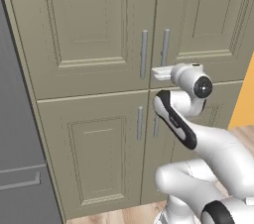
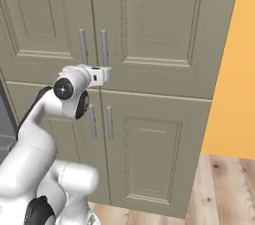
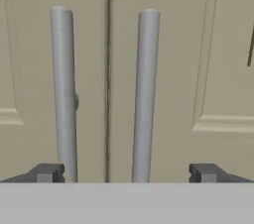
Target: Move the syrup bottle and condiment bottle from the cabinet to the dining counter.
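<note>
1. My jaws stand wide apart, holding nothing. In the hand view my two dark fingertips (image 3: 48, 173) sit low at either side, and both upper bar handles rise between them.
2. The right handle (image 3: 145, 94) lies nearer the middle of my opening; the left handle (image 3: 63, 94) stands just inside my left fingertip. I cannot tell whether I touch either.
3. From the base views my gripper (image 1: 161, 73) is level with the lower ends of those handles, at the seam of the cabinet (image 1: 89, 34).
4. All four doors are shut, so the syrup bottle and condiment bottle are hidden, presumably on the shelves inside.
5. I judge the step in hand to be opening the cabinet, with nothing yet fetched.
6. Next I would centre on one handle alone, close on it, then pull the door along its swing.
</note>
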Robot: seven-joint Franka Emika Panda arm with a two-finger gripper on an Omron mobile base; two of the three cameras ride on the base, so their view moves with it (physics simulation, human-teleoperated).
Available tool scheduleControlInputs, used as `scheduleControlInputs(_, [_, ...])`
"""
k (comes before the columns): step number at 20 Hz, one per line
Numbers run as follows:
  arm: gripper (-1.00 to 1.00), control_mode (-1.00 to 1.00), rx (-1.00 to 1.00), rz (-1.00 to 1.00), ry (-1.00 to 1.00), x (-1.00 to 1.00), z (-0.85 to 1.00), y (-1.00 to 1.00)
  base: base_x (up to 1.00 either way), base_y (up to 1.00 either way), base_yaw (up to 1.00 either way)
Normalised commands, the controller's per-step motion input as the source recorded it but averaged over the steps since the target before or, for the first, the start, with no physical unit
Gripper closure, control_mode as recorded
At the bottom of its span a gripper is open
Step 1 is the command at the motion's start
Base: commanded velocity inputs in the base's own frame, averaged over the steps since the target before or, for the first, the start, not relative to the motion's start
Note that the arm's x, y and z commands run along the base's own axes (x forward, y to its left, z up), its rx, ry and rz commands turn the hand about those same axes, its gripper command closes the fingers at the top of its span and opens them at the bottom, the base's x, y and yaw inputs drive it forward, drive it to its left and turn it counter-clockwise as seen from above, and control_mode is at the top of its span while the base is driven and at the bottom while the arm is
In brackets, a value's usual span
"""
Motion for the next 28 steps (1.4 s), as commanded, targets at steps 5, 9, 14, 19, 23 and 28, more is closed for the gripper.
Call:
scheduleControlInputs(5, [-1.0,-1.0,0.0,0.0,-0.25,0.27,0.42,-0.13,0.0,0.0,0.0])
scheduleControlInputs(9, [-1.0,-1.0,0.0,0.0,-0.2,0.34,0.4,-0.02,0.0,0.0,0.0])
scheduleControlInputs(14, [-1.0,-1.0,0.0,0.0,-0.18,0.45,0.33,-0.03,0.0,0.0,0.0])
scheduleControlInputs(19, [-1.0,-1.0,0.0,0.0,-0.1,0.54,0.22,-0.02,0.0,0.0,0.0])
scheduleControlInputs(23, [-1.0,-1.0,0.0,0.0,-0.03,0.57,0.09,-0.02,0.0,0.0,0.0])
scheduleControlInputs(28, [-1.0,-1.0,0.0,0.0,0.0,0.62,0.01,0.0,0.0,0.0,0.0])
